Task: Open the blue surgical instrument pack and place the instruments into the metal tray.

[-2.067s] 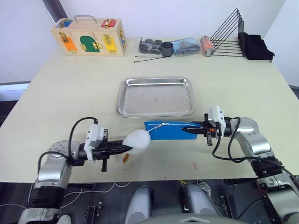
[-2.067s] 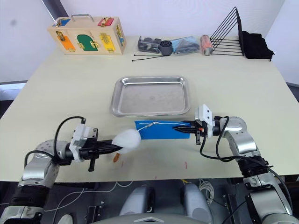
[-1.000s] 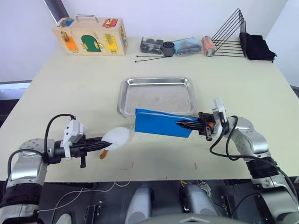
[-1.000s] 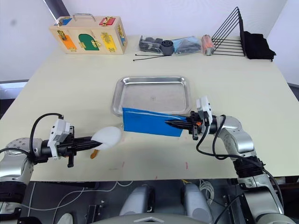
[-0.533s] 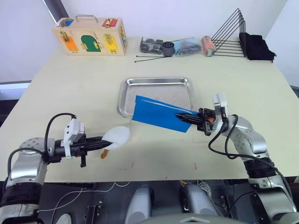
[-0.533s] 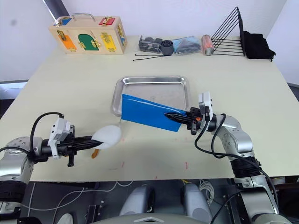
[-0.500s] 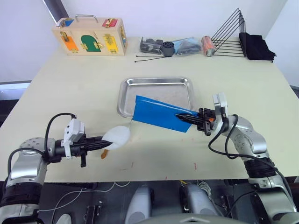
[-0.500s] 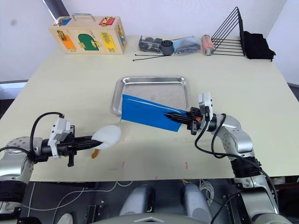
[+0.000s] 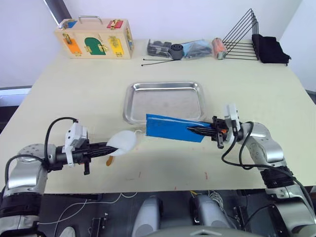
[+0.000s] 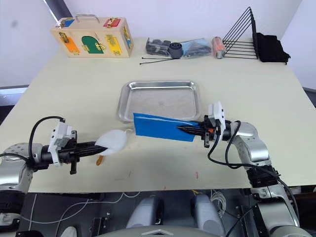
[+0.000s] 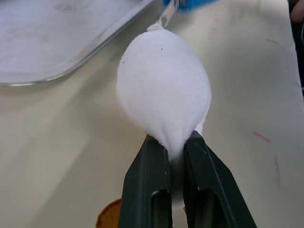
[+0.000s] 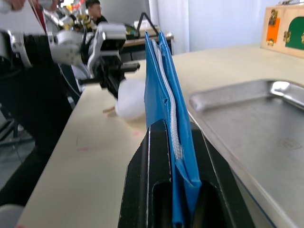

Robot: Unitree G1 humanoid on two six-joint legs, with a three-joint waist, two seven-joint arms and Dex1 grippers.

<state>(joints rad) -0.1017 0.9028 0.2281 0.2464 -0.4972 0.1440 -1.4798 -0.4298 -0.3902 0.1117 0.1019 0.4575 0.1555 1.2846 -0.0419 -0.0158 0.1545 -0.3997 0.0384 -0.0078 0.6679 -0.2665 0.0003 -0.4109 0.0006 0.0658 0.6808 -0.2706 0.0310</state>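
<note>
Pinching the blue surgical instrument pack in my right gripper fingers; left gripper fingers clamp the white plush toy, with the metal tray just beyond both.

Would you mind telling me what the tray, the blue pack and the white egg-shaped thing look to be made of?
Metal tray: shiny brushed steel, judging by its reflections. Blue surgical instrument pack: apparently matte fabric with a pale zipper. White egg-shaped toy: probably soft plush, fuzzy and pinched.

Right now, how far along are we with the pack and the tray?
Early stage. Done: both grasps are set. In hand: the right pincer is shut on the blue surgical instrument pack, held up just in front of the near rim of the metal tray; the left pincer grips the white plush toy. Left: the pack looks unzipped, but the tray holds no instruments.
</note>
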